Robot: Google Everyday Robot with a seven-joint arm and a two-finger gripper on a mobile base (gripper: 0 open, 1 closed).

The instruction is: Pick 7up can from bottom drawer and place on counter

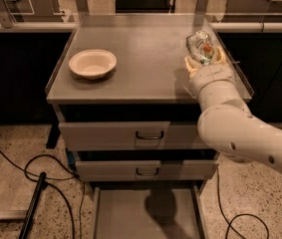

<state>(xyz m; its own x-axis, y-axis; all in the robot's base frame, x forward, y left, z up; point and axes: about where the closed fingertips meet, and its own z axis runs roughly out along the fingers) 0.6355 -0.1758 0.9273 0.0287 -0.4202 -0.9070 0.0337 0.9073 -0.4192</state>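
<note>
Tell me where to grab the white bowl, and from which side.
Pinch the bowl by its near rim from above, one finger inside: it sits upright, shallow and wide. The gripper, at the right of the counter, holds the 7up can.

The counter (145,59) bears a white bowl (92,63) left; the hand (204,59) clasping the 7up can (200,46) perhaps hovers right

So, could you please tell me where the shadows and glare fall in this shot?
Camera view: dim, warm light; a dark shadow blots the bottom drawer floor; the can, in the gripper over the counter at its right side, catches glints.
</note>
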